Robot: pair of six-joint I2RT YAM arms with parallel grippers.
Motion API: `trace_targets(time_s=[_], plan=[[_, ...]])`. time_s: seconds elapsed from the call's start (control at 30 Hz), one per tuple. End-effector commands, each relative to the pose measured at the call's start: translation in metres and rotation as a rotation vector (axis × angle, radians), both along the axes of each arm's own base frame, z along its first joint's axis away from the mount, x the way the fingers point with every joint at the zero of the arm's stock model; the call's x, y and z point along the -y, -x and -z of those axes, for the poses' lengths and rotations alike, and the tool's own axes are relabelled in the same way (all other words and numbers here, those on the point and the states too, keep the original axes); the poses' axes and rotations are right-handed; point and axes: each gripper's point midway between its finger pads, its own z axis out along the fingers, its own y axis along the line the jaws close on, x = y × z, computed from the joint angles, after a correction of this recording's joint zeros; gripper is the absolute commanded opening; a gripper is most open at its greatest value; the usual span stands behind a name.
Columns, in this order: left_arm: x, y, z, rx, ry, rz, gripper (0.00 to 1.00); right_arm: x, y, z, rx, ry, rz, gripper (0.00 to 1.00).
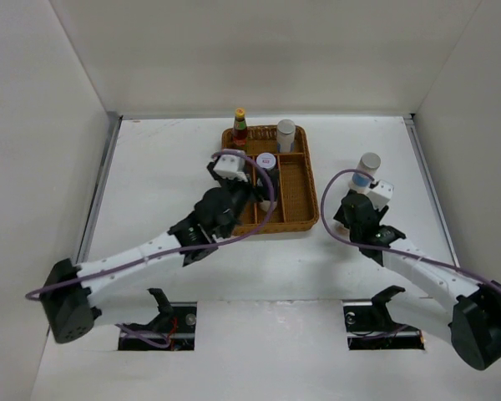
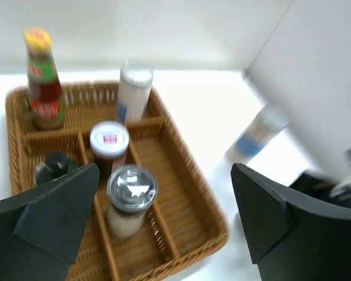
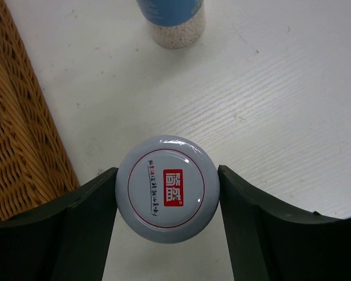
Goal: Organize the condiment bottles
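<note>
The brown wicker divided tray (image 1: 297, 190) sits toward 12 o'clock on the white table (image 1: 163, 167). The left gripper (image 2: 165, 175) hovers over the tray's 8 o'clock side, jaws spread wide, holding nothing. At the tray's 3 o'clock, the right gripper (image 3: 167, 190) has both fingers pressed against a white-lidded spice jar (image 3: 167, 199) standing on the table. A blue-labelled shaker (image 1: 368, 170) stands just beyond at 12 o'clock. The red sauce bottle (image 1: 240, 128) occupies the tray's 11 o'clock corner.

probably a robotics lab test cell: plain white panel walls (image 1: 58, 100) box in a white tabletop (image 1: 159, 175), and a black-and-white left robot arm (image 1: 142, 251) and right robot arm (image 1: 426, 271) are bolted at its near edge, facing a brown wicker divided tray (image 1: 296, 192) of small condiment bottles (image 1: 285, 134).
</note>
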Motion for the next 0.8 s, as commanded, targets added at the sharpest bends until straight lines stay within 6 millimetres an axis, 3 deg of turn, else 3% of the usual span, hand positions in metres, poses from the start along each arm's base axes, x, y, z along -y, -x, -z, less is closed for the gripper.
trace_targets(time_s=[0.0, 0.07, 0.13, 0.23, 0.37, 0.53, 0.67, 0.77], plan=[[-0.028, 0.012, -0.024, 0.066, 0.101, -0.031, 1.0, -0.002, -0.01, -0.037, 0.092, -0.027, 0.013, 0.38], [-0.054, 0.015, -0.025, 0.089, 0.149, -0.098, 1.0, 0.006, -0.013, -0.07, 0.159, -0.007, 0.043, 0.36], [-0.083, 0.016, -0.019, 0.105, 0.199, -0.191, 1.0, 0.0, -0.019, -0.106, 0.233, -0.01, 0.022, 0.36], [-0.122, 0.017, -0.002, 0.111, 0.236, -0.31, 1.0, -0.029, -0.037, -0.15, 0.324, -0.029, -0.069, 0.36], [-0.156, 0.016, 0.028, 0.077, 0.201, -0.418, 1.0, -0.076, -0.074, -0.177, 0.385, -0.057, -0.204, 0.36], [-0.175, 0.014, 0.072, -0.017, 0.138, -0.486, 1.0, -0.137, -0.127, -0.182, 0.415, -0.115, -0.341, 0.37], [-0.194, 0.011, 0.087, -0.036, 0.154, -0.526, 1.0, -0.168, -0.163, -0.165, 0.384, -0.116, -0.39, 0.37], [-0.201, 0.008, 0.095, -0.054, 0.161, -0.536, 1.0, -0.18, -0.182, -0.145, 0.353, -0.1, -0.397, 0.37]])
